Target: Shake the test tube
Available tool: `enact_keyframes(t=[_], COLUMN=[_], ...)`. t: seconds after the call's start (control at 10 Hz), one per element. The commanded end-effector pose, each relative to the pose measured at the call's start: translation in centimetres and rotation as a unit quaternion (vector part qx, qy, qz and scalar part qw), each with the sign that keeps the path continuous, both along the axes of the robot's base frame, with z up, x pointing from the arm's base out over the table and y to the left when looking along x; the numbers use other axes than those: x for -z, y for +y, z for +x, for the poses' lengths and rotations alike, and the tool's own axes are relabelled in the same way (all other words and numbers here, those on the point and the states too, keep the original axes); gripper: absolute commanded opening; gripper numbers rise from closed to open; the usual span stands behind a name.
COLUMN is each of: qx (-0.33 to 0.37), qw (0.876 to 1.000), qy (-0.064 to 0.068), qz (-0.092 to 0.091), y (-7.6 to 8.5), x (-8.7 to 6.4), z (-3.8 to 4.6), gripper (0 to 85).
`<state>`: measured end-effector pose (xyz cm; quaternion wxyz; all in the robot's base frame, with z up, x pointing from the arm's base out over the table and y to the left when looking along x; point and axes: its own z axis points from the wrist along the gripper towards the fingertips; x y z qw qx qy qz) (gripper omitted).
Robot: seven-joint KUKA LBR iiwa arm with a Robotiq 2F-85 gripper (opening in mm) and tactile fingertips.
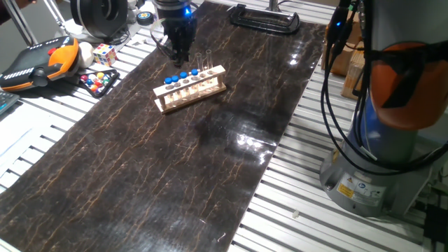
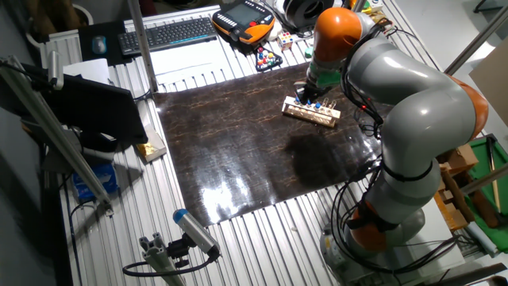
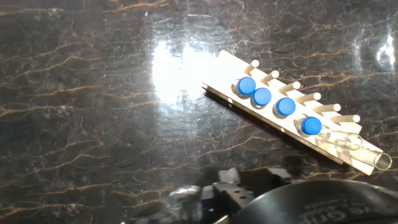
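**Gripper poised beside the rack, no tube taken yet**

A wooden rack (image 1: 190, 89) sits on the dark marbled mat (image 1: 175, 161), at about 12 o'clock from the mat's centre in the one fixed view. It holds four blue-capped tubes in a row, with two taller uncapped tubes (image 1: 203, 63) at one end. Nothing shows which capped tube is meant; I take the end one, the test tube (image 1: 169, 80), furthest from the tall pair, as the likeliest. All four stand upright in their holes, presumably so they can be lifted straight out.

The gripper (image 1: 180, 50) hangs just beyond the rack, at roughly 11 o'clock from it, fingers pointing down. It holds nothing that I can see, and all four caps are in the rack. The jaws are partly open, though whether they are closing I cannot tell: the fingers read as one dark mass in both fixed views.

The hand view gives what the others lack, a top-down look at the rack (image 3: 292, 115) lying at about 2 o'clock from the picture's centre. There the caps show as separate discs, the end test tube (image 3: 246, 86) nearest the centre. The gripper's body is only a blur at 6 o'clock. The other fixed view alone shows the whole arm (image 2: 397, 119) reaching over the mat.
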<state>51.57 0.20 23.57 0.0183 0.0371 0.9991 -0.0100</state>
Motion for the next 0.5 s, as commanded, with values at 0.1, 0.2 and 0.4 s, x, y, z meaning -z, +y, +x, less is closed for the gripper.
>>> enact_keyframes(t=[0.1,0.2,0.4], qx=[0.001,0.002,0.007], qw=[1.0,1.0,1.0], qy=[0.0,0.0,-0.001], qz=[0.0,-0.001,-0.002], y=[0.03,0.07,0.19], x=[0.15,0.36,0.81], z=[0.1,0.26,0.56], gripper=[0.7,0.7,0.7])
